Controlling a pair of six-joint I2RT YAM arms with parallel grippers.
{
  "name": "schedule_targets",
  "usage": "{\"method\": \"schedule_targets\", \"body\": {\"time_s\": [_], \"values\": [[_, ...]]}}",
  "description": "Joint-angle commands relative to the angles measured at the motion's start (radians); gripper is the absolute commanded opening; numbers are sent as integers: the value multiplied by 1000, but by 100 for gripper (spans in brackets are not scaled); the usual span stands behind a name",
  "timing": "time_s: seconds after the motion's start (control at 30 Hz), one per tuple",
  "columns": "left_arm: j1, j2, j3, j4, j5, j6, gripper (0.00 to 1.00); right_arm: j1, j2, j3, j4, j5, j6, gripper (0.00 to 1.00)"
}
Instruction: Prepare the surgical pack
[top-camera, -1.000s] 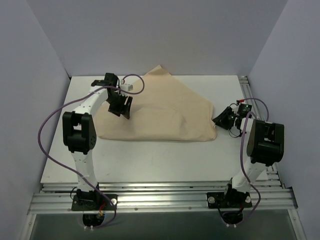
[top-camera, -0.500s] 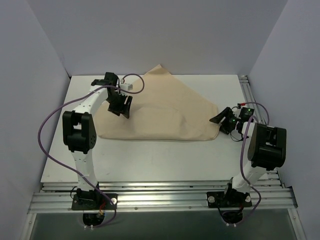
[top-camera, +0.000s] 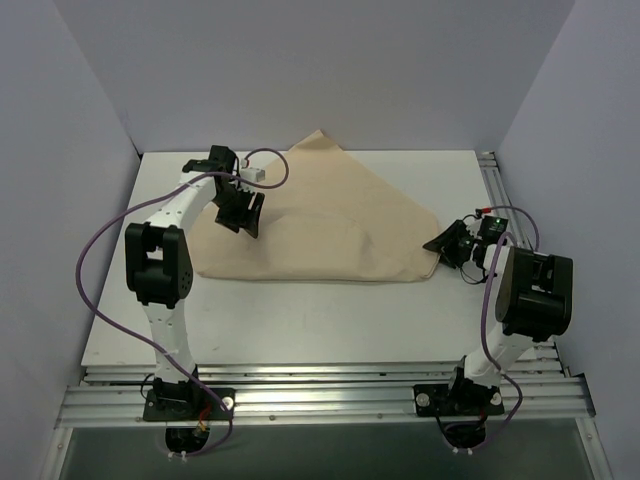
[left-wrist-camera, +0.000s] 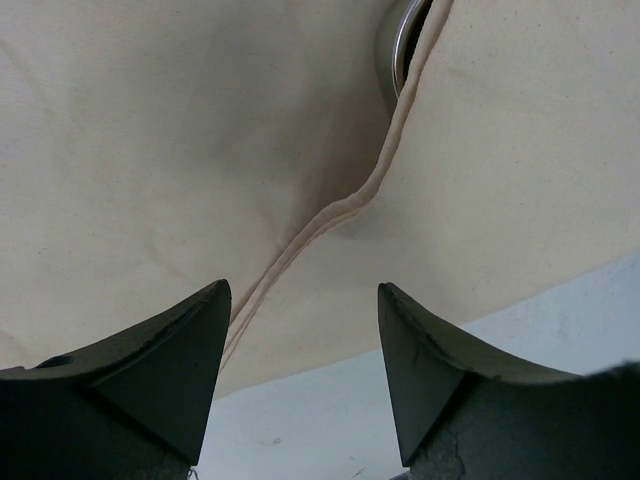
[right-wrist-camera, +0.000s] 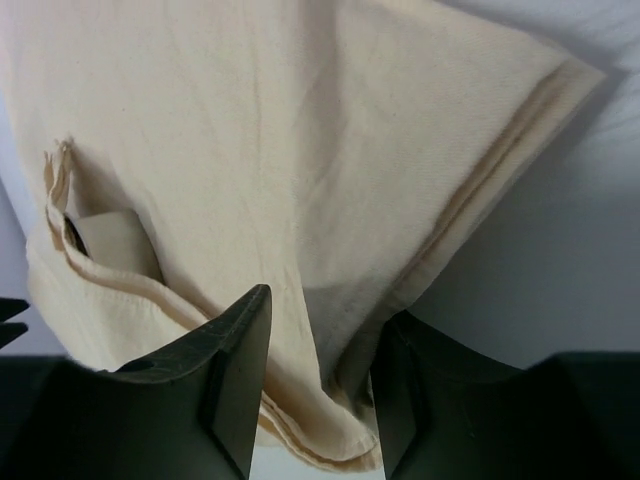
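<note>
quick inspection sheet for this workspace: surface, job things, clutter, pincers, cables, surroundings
surface: white table, mostly bare in front of the cloth
job's things: tan cloth lies folded over a bulge; a steel rim peeks from under its hem
clutter: nothing seen
grippers: left pincer open above the cloth's left part, holding nothing; right pincer at the cloth's right corner, with cloth between its jaws; grip cannot be told
cables: purple cables loop along both arms, off the cloth
surroundings: plain walls on three sides, metal rails at the near edge
</note>
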Motion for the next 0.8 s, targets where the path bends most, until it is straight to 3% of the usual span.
{"method": "schedule_targets", "body": {"time_s": [0.0, 0.07, 0.1, 0.17, 0.37, 0.5, 0.77], "values": [[3, -16, 2, 18, -3, 12, 70, 1, 6, 90, -91, 129, -83, 31], [1, -15, 2, 20, -1, 12, 70, 27, 8, 119, -117, 152, -95, 20], [3, -13, 3, 20, 0, 14, 70, 39, 8, 125, -117, 152, -97, 7], [3, -12, 5, 18, 2, 14, 70, 74, -1, 134, -126, 163, -95, 0], [3, -3, -9, 20, -3, 23, 69, 183, -110, 205, -193, 238, -46, 0], [4, 7, -44, 32, 5, 24, 67, 367, -170, 289, -201, 310, 33, 0], [12, 2, -58, 44, 11, 26, 64, 679, -98, 422, 3, 381, 253, 0]]}}
